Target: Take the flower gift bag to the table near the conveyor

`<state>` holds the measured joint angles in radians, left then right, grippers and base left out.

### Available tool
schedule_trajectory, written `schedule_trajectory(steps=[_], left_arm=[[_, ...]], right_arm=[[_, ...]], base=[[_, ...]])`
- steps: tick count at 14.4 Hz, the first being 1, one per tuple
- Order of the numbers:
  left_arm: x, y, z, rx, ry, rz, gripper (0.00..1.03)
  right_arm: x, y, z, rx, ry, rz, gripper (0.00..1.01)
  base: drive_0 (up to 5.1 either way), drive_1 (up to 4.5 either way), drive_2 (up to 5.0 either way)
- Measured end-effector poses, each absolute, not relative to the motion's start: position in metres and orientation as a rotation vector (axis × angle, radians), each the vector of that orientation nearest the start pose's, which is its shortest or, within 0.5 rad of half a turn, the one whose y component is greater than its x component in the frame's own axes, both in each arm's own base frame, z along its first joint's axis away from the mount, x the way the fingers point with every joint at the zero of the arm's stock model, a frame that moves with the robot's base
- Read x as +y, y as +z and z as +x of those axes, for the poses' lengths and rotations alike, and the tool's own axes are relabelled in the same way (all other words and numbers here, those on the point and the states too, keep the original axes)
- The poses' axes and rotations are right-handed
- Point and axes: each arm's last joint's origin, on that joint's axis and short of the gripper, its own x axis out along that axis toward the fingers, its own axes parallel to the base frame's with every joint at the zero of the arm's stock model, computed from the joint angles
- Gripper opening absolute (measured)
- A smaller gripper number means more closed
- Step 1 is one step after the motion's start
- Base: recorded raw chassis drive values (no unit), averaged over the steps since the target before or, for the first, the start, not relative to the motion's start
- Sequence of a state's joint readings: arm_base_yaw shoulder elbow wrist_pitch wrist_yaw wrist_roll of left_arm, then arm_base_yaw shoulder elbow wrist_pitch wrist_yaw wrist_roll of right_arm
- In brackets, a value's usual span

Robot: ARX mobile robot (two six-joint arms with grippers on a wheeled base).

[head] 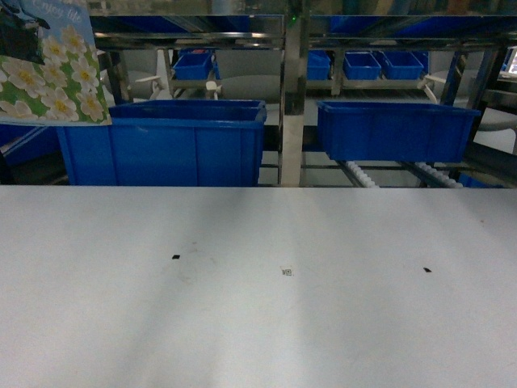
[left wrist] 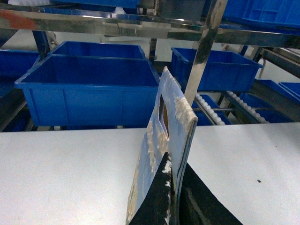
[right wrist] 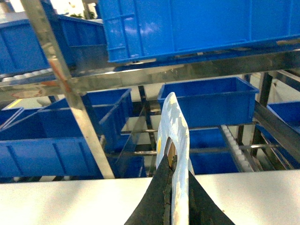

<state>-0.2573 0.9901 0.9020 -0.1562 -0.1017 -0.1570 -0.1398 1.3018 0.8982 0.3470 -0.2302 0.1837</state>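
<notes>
Flower gift bag point(head: 52, 65) hangs upper left – above the white table point(head: 258, 323). Left gripper point(left wrist: 173, 197) pinches its edge; right gripper point(right wrist: 171, 187) pinches a bag's edge – conveyor point(head: 283, 105) behind.

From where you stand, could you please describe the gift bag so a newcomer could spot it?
Look above the far left of the table, in front of the left blue bin on the conveyor. The bag hangs there in the left gripper. It alone is flat paper printed with white flowers.

table point(head: 258, 323) matt white | conveyor point(head: 291, 97) shiny steel | bins point(head: 161, 145) glossy plastic
</notes>
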Motion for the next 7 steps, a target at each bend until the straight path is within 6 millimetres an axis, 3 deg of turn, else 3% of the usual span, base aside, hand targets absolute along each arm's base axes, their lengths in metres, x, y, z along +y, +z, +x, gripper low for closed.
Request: schedule_trajectory(steps=[5,7], left_arm=[[-0.053,0.339,0.212,0.252,-0.136,-0.112,0.02],[-0.053,0.339,0.212,0.252,-0.137,-0.112,0.02]], right_arm=[[-0.053,0.265,0.333,0.205,0.049,0.194,0.02],[-0.056,0.253,0.346,0.243,0.083,0.184,0.02]], base=[[-5.1,2.3,2.3],[0.0,0.0,0.0]])
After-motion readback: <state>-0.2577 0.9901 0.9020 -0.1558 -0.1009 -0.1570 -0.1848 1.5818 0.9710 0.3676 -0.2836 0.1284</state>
